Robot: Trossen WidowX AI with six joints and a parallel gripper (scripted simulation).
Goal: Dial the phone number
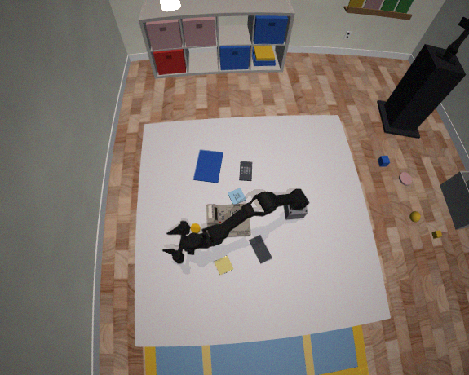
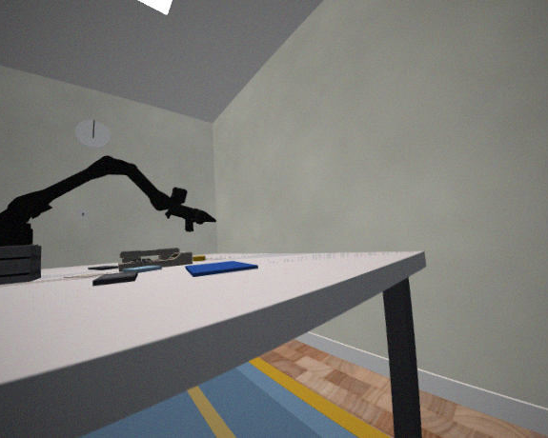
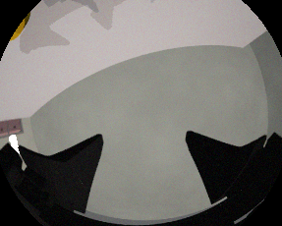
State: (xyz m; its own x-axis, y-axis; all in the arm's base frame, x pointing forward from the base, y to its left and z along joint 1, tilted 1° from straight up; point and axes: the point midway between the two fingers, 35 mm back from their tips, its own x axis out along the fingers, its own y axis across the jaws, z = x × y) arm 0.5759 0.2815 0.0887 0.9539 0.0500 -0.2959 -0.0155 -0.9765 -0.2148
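- My pincer (image 1: 170,241) hangs well above the bench (image 1: 311,265), its two fingers spread wide apart with nothing between them; the wrist view shows only the wall and the bench top through the gap.
- The desk phone (image 1: 214,212) lies near the middle of the bench, partly hidden under my forearm in the top view. The pincer has overshot it toward the left edge, so I judge no key is being pressed now.
- The pale blue note (image 1: 236,196) lies just beside the phone, on the side toward the far edge. I cannot read its number from here.
- Risk: with fingers this wide, coming down on the keypad could straddle a key or strike two at once. Closing them near the keys could leave a key squeezed, which the task forbids.
- Risk: the forearm passes over the phone; lowering carelessly could knock the handset from its cradle.
- Risk: a dark calculator-like keypad (image 1: 245,170) nearer the far edge could be mistaken for the phone.
- Also on the white bench: a blue book (image 1: 208,165), a yellow pad (image 1: 223,265), a dark grey slab (image 1: 260,249).
- Around it: wood floor, a cubby shelf (image 1: 218,16) with coloured bins at the far wall, scattered toys.
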